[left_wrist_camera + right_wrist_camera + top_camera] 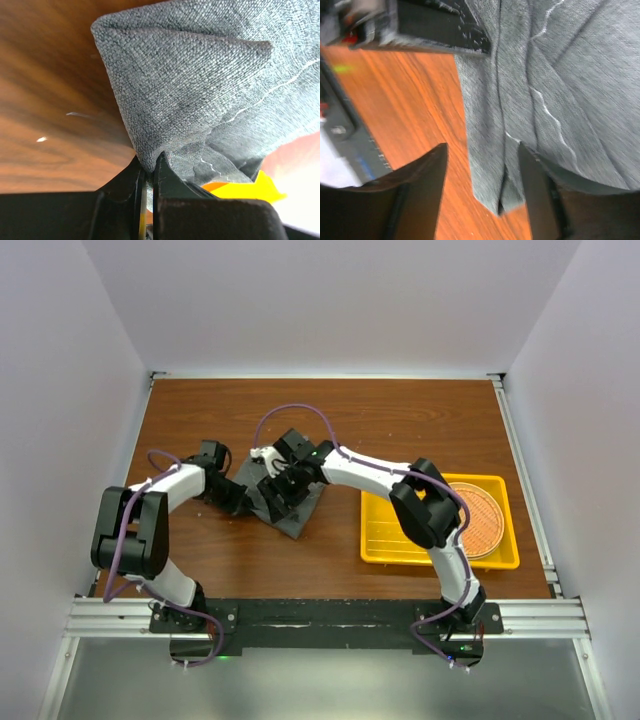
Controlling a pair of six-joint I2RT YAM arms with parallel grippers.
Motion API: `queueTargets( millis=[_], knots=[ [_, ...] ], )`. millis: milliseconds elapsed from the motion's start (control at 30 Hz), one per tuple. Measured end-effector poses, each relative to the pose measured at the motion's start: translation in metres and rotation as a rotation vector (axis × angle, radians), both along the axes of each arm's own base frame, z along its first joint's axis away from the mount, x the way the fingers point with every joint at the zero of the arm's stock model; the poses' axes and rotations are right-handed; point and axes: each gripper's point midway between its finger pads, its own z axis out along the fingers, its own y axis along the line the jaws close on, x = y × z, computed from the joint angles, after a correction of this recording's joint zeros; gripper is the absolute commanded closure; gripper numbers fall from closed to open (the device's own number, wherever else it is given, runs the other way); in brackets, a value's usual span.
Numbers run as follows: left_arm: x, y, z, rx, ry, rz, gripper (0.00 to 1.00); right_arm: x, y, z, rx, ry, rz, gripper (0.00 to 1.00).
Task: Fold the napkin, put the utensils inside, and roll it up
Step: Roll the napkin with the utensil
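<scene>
The dark grey napkin lies folded and bunched on the table near the middle. My left gripper is shut on its left corner; in the left wrist view the cloth rises from between the closed fingertips. My right gripper is open above the napkin. In the right wrist view its fingers straddle a folded point of the cloth with the pale stitched line showing. The teal utensils are not visible in any view.
A yellow tray sits at the right with a round woven orange-brown mat in it. The tray's yellow edge shows in the left wrist view. The left arm's body is close above the cloth.
</scene>
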Motion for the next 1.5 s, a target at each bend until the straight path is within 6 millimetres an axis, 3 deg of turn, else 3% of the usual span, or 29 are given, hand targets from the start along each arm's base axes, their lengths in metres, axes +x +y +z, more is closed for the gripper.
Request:
queueTargets(
  millis=[233,667,733,767,800,967,1067,1100,1200,1300,1500],
  knots=[
    [-0.013,0.009,0.002,0.056,0.083,-0.021,1.00,-0.009,0.011,0.012,-0.066,-0.268,0.092,0.32],
    [-0.019,0.009,0.001,0.059,0.123,-0.026,1.00,-0.021,0.023,-0.018,-0.141,-0.499,0.114,0.41],
    [-0.019,0.009,0.001,0.058,0.126,-0.026,1.00,-0.021,0.024,-0.020,-0.149,-0.524,0.110,0.49],
    [-0.020,0.009,0.001,0.057,0.127,-0.026,1.00,-0.021,0.025,-0.020,-0.149,-0.537,0.105,0.57],
    [-0.020,0.009,0.001,0.057,0.129,-0.026,1.00,-0.021,0.026,-0.021,-0.148,-0.548,0.101,0.73],
    [-0.019,0.008,0.001,0.056,0.128,-0.026,1.00,-0.022,0.026,-0.024,-0.146,-0.540,0.060,0.92],
    [-0.018,0.009,0.001,0.058,0.110,-0.050,0.76,-0.021,0.026,-0.025,-0.126,-0.503,0.033,1.00],
    [-0.016,0.009,0.001,0.059,0.098,-0.062,0.63,-0.020,0.026,-0.025,-0.107,-0.476,0.018,1.00],
    [-0.007,0.009,0.006,0.060,0.012,-0.123,0.46,-0.015,0.026,-0.024,-0.042,-0.381,-0.010,1.00],
    [0.009,0.013,0.023,0.068,-0.124,-0.168,0.41,-0.010,0.023,-0.023,0.027,-0.248,-0.038,1.00],
    [0.044,0.027,0.068,0.128,-0.371,-0.246,0.40,-0.002,0.015,-0.026,0.186,0.085,-0.092,1.00]
  ],
)
